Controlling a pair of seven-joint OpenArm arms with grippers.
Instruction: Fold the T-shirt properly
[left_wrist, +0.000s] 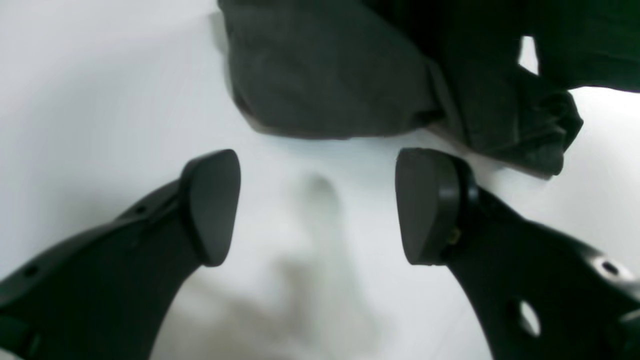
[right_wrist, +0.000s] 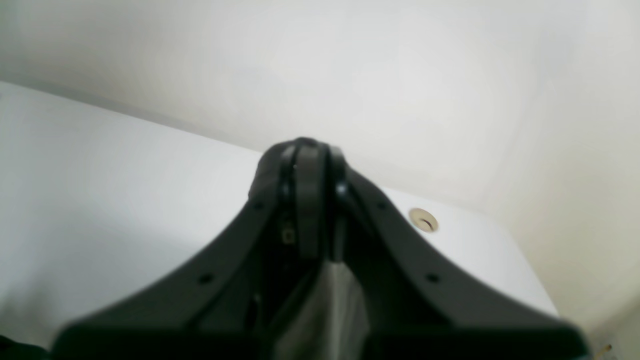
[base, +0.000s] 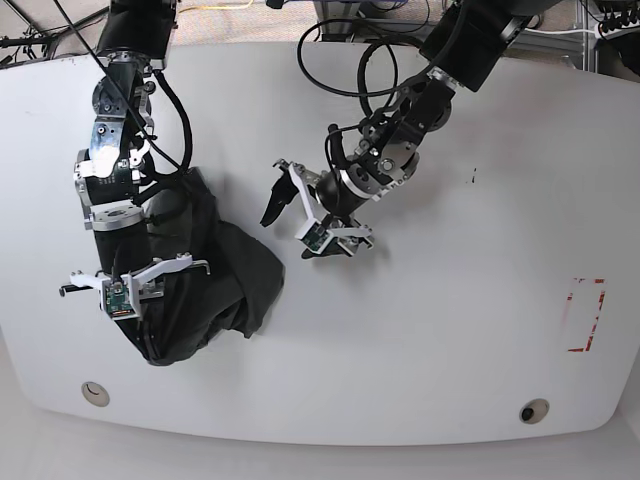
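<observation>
Base view: I see the shirt (base: 205, 275) bunched in a dark heap at abt 8 o'clock on the white table (base: 450, 330), draped down from the R arm. R gripper (base: 150, 345) sits at the low end of the heap, fingertips buried in cloth, so from here I can't see them.

R wrist view: R gripper (right_wrist: 310, 200) has its jaws pressed flat together, no gap. A strip of grey fabric hangs below them at 6 o'clock, but I can't tell if it's actually pinched. Table edge and a small round hole (right_wrist: 424, 220) at 3 o'clock.

L wrist view: L gripper (left_wrist: 317, 205) is spread wide, nothing between the pads (left_wrist: 215, 205), bare table under it. Shirt (left_wrist: 350, 75) lies at 12 o'clock, its hem near the tips but apart from them; the fold at 2 o'clock comes just beside the one pad.

In base view L gripper (base: 300, 215) hovers mid-table, at 3 o'clock of the heap, w/ a clear gap between.
</observation>
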